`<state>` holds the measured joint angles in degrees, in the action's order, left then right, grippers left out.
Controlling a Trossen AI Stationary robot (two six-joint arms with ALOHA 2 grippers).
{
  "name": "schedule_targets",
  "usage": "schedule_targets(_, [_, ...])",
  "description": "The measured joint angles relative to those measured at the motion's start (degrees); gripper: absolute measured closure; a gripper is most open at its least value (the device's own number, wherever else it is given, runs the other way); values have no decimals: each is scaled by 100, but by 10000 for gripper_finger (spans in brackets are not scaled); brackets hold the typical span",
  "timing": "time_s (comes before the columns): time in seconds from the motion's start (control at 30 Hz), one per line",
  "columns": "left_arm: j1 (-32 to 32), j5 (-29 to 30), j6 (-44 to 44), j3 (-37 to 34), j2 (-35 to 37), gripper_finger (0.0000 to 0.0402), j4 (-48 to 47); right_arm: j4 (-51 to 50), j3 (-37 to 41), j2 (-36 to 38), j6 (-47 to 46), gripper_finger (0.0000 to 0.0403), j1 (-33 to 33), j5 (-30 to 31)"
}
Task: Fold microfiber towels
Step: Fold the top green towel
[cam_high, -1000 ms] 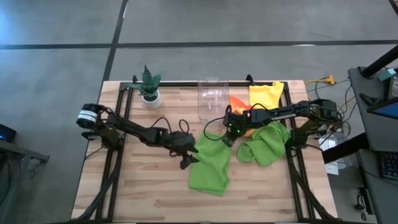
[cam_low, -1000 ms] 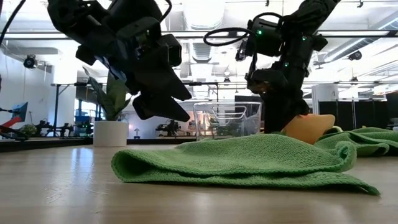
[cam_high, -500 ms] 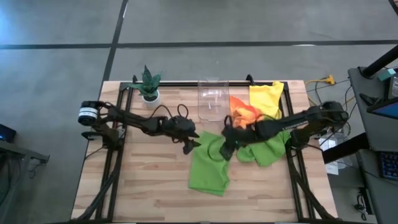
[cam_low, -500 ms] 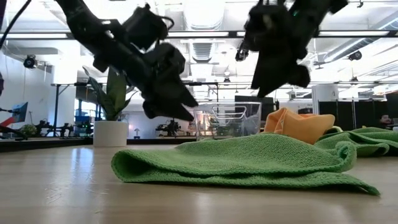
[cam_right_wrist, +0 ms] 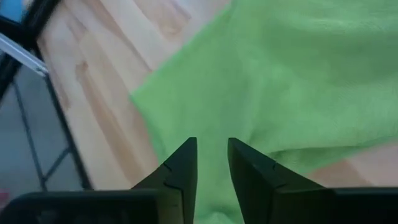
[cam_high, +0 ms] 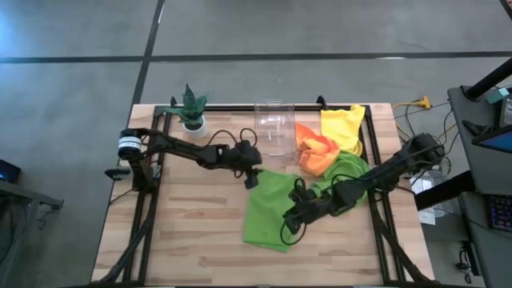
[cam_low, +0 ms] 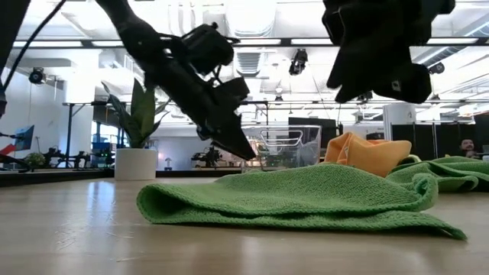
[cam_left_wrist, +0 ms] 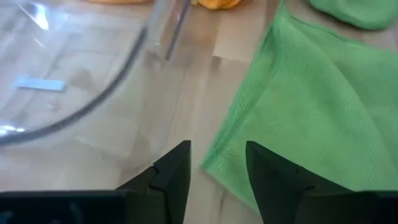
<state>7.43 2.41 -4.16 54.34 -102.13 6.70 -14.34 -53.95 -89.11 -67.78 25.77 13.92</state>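
Grippers over the green towel, both a little spread, pinching nothing.
My left gripper (cam_high: 251, 178) hangs by the flat lime towel (cam_high: 270, 210) corner, the clear bin (cam_high: 272, 126) close behind. My right gripper (cam_high: 293, 221) hangs above that towel. Crumpled green towel (cam_high: 350, 174), orange towel (cam_high: 314, 147), yellow towel (cam_high: 342, 125) and plant (cam_high: 192, 109) sit farther back.

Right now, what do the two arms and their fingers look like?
Both arms are dark, jointed, with loose black cables looped along them. The left arm has a white-banded base joint. Left gripper and right gripper each end in two dark, wedge-shaped fingers.
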Motion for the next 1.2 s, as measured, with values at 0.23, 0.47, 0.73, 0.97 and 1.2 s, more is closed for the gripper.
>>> schedule_targets(0.23, [34,-538,-48,628,-648,265,-835,86,-4,-8,-211,330,75,76])
schedule_targets(0.47, [24,-217,-149,784,-703,301,-1375,137,-92,-8,-141,331,75,124])
schedule_targets(0.73, [34,-22,-125,746,-385,394,-2013,122,-103,-10,56,333,73,132])
schedule_targets(0.97, [5,-11,-192,658,-367,401,-2231,131,-47,-139,213,332,73,415])
schedule_targets(1.2, [-35,-455,-532,437,-294,401,-2193,799,-58,-943,782,335,124,-43])
